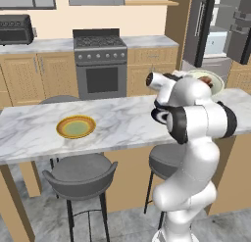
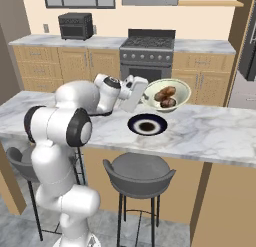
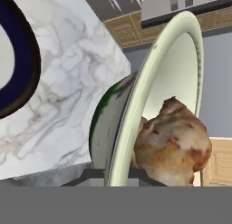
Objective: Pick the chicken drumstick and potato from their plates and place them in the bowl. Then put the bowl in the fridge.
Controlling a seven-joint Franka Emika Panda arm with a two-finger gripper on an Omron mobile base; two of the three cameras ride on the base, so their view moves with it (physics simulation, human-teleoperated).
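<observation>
Your gripper point(image 2: 145, 97) is clamped on the rim of the bowl point(image 2: 183, 91), holding it tilted above the counter point(image 2: 210, 133), over its far edge. The chicken drumstick point(image 3: 174, 146) and potato point(image 2: 169, 103) lie inside. The navy plate point(image 2: 147, 125) sits below; the yellow plate point(image 1: 76, 127) sits near the counter's left end.

Both base views share the counter point(image 1: 122, 121); hand view seemingly hugs the bowl point(image 3: 154, 96).
</observation>
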